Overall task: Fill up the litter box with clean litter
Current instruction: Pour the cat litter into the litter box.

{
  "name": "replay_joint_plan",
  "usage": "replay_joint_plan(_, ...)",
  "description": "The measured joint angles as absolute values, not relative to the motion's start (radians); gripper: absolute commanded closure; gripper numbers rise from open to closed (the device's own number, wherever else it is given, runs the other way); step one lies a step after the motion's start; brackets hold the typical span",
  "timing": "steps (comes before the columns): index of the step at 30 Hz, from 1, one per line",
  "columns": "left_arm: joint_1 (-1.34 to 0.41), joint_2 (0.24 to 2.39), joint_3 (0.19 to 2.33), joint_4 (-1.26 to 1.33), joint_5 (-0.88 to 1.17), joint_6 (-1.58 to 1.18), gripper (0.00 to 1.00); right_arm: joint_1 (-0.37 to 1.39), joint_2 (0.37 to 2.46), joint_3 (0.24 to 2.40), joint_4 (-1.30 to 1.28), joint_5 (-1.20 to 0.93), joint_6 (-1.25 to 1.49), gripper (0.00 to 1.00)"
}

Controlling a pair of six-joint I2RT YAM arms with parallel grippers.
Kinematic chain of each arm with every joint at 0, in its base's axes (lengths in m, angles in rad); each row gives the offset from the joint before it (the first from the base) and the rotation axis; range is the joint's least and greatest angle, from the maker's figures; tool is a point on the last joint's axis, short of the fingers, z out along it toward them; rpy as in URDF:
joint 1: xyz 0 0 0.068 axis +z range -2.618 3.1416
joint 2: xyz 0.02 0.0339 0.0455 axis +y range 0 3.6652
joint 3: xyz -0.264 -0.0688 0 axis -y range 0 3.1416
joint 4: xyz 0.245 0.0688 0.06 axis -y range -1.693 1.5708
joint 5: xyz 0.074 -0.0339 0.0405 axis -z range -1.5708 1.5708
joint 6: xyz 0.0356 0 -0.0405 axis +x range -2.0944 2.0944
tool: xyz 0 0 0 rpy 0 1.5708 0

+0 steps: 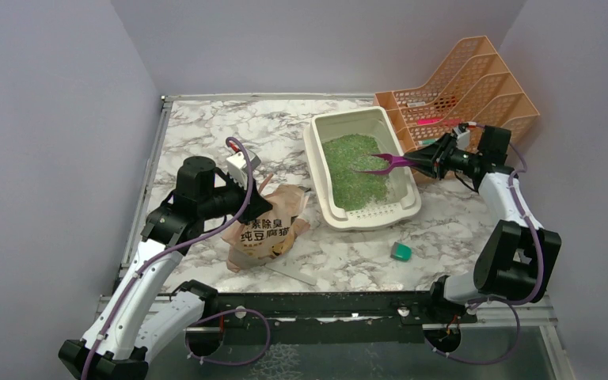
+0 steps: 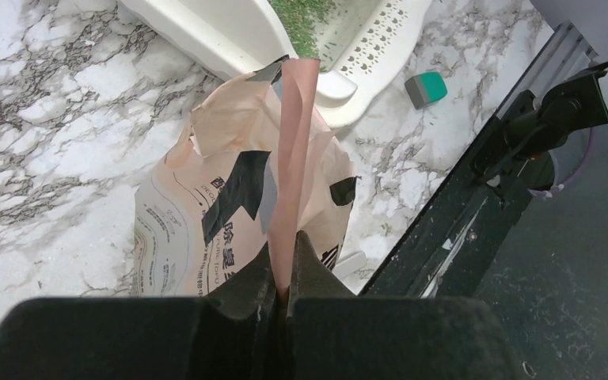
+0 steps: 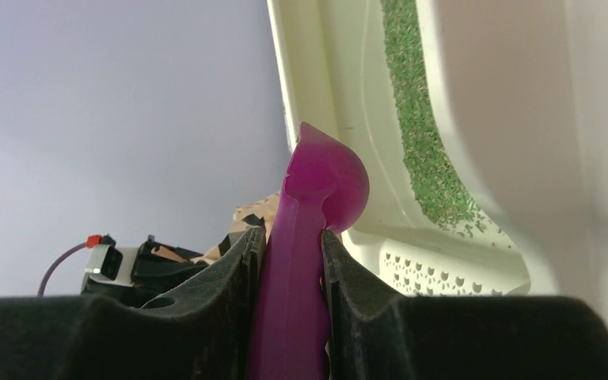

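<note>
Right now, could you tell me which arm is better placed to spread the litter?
Right: the right gripper holds the magenta scoop over the clean litter; the left gripper is pinching the paper bag.

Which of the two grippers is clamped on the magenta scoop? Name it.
The right gripper: it pinches the scoop handle over the litter box; the left gripper grips the paper bag instead.

Lavender walls (image 1: 47,119) on three sides; marble-look tabletop (image 1: 206,131); dark rail (image 1: 324,303), possibly metal, along near edge.
</note>
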State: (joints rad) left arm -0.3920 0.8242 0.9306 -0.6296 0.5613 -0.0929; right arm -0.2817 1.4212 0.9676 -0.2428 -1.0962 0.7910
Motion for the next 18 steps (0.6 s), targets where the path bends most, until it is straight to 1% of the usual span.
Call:
replay_joint_plan(10,-0.392,0.824,0.931,-0.628,0.562,-0.094,1.0,-0.27,1.422,0.99,-0.247,-0.95,0.794,0.99)
replay_joint_plan(18,-0.392,0.846,0.931,-0.616,0.567,-0.112,1.0,-0.17,1.521,1.124,-0.192,-0.807,0.812,0.99)
